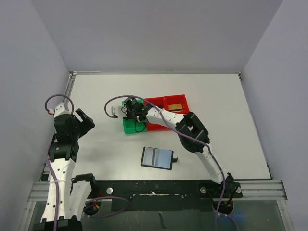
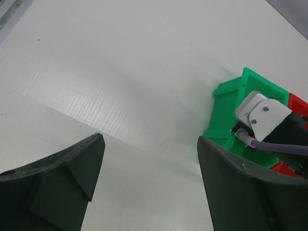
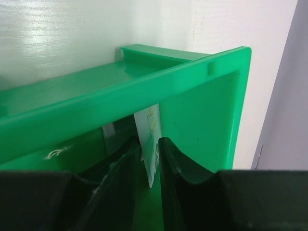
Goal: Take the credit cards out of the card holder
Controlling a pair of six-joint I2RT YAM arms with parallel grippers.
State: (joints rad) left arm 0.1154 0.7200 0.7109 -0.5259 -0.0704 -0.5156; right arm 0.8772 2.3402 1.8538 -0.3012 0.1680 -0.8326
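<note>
Right gripper (image 3: 150, 142) straddling upright pale card (image 3: 148, 122), inside green bin (image 3: 204, 110)

The card holder (image 1: 157, 158) lies open on the table (image 1: 96, 96), nearer the arm bases than the three bins (image 1: 155, 102) that sit side by side at mid-table. A card (image 1: 177, 106) lies in the right bin (image 1: 186, 107). In the left bin (image 3: 202, 120) another card (image 3: 150, 127) stands on edge between the fingers of the right gripper (image 3: 150, 145).
</note>
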